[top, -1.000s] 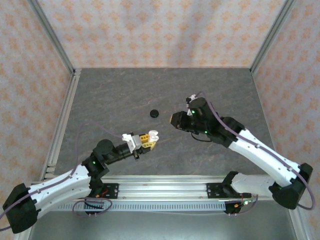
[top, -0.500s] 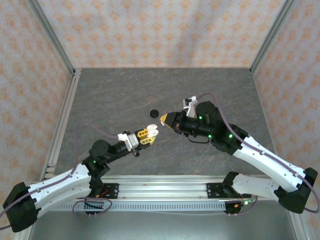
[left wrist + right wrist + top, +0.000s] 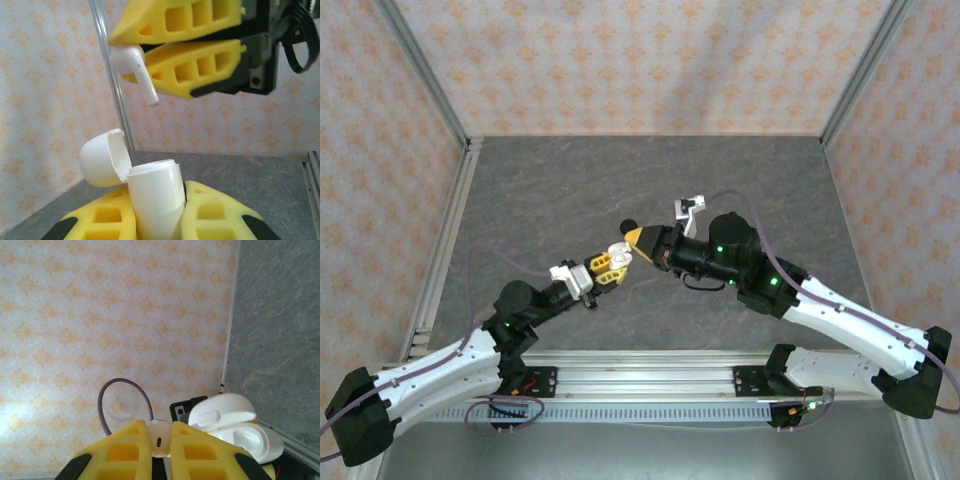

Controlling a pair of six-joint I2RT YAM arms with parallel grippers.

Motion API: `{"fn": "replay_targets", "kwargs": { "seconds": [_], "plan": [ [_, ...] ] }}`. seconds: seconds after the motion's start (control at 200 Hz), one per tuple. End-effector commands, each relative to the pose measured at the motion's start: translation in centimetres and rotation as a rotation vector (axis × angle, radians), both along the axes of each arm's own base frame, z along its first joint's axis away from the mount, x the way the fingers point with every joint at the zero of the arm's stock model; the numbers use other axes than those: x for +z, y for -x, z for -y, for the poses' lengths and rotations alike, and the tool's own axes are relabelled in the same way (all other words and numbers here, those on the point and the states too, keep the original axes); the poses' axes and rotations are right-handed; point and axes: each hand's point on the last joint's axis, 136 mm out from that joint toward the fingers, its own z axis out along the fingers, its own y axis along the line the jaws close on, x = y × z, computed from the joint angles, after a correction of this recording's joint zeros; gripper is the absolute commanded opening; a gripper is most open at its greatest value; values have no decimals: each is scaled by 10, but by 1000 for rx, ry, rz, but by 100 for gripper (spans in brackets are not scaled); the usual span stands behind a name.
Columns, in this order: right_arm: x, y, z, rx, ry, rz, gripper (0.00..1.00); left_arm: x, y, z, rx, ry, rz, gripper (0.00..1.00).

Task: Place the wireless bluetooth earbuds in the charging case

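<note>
Above the middle of the worktop (image 3: 540, 200), the left hand (image 3: 608, 266) is clamped narrowly on the white charging case (image 3: 155, 197), held upright with its lid (image 3: 102, 159) hinged open. Just above the case and apart from it, the right hand (image 3: 640, 238) pinches a white earbud (image 3: 131, 61), stem angled downward. A small black round object (image 3: 628, 224) lies on the worktop just beyond.
</note>
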Motion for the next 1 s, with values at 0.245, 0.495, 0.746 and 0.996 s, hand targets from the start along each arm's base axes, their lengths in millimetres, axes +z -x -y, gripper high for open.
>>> {"fn": "replay_targets", "kwargs": {
  "seconds": [0.245, 0.495, 0.746, 0.996],
  "plan": [
    [10, 1, -8, -38, -88, 33, 12, 41, 2, -7, 14, 120, 48, 0],
    [8, 1, -16, -32, -107, 25, 12, 42, 2, -8, 19, 121, 46, 0],
    [-1, -2, -16, -56, -96, 22, 12, 44, 2, -9, 20, 130, 48, 0],
    [-10, -6, -14, -78, -93, 7, 11, 45, 3, -10, 19, 135, 50, 0]
  ]
}}
